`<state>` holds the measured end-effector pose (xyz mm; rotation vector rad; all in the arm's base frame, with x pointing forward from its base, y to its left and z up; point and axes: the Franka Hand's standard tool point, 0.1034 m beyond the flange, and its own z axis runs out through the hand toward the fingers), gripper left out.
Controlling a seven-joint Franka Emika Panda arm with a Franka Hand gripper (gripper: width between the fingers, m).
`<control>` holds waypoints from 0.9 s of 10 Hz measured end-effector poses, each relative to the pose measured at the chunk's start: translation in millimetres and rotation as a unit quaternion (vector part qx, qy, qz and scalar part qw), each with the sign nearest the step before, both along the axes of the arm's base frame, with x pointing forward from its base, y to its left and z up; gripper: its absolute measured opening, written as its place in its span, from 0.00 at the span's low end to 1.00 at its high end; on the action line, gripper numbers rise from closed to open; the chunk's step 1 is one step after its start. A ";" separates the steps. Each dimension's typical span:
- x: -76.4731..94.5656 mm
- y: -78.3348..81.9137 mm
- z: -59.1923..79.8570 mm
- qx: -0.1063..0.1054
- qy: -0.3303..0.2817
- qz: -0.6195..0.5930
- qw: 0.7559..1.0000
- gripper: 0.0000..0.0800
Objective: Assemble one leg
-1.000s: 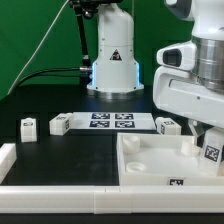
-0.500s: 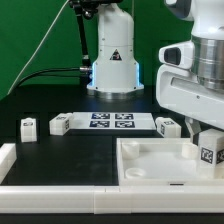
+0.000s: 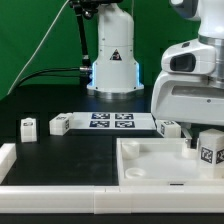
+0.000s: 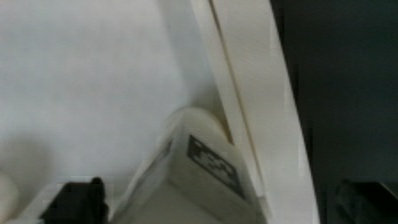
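My gripper (image 3: 211, 140) is at the exterior view's right, open around a small white leg (image 3: 211, 150) with a black-and-white tag. The leg rests on the right part of the large white tabletop (image 3: 150, 160). In the wrist view the leg (image 4: 199, 165) sits tilted between the two dark fingers (image 4: 79, 203), over the tabletop's raised rim (image 4: 246, 80). Three other legs lie on the black table: two at the left (image 3: 29, 127) (image 3: 59, 125) and one beside my gripper (image 3: 167, 126).
The marker board (image 3: 112, 122) lies behind the tabletop, in front of the arm's base (image 3: 112, 60). A white rail runs along the front edge, with a raised end at the left (image 3: 8, 158). A cable hangs at the back left.
The gripper has turned slightly and has opened. The other legs have not moved, but the tabletop has dropped down behind the front rail.
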<state>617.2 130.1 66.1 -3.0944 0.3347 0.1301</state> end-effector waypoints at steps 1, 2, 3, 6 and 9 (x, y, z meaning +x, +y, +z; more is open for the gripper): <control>-0.4 1.8 0.0 0.006 -0.003 0.085 0.996 0.81; -0.2 1.5 0.1 0.011 -0.005 0.143 0.990 0.81; 0.5 -1.1 0.4 0.015 -0.007 0.198 0.980 0.81; 1.7 -5.8 0.3 0.016 -0.011 0.288 0.957 0.81; 1.7 -6.2 0.3 0.016 -0.010 0.285 0.958 0.49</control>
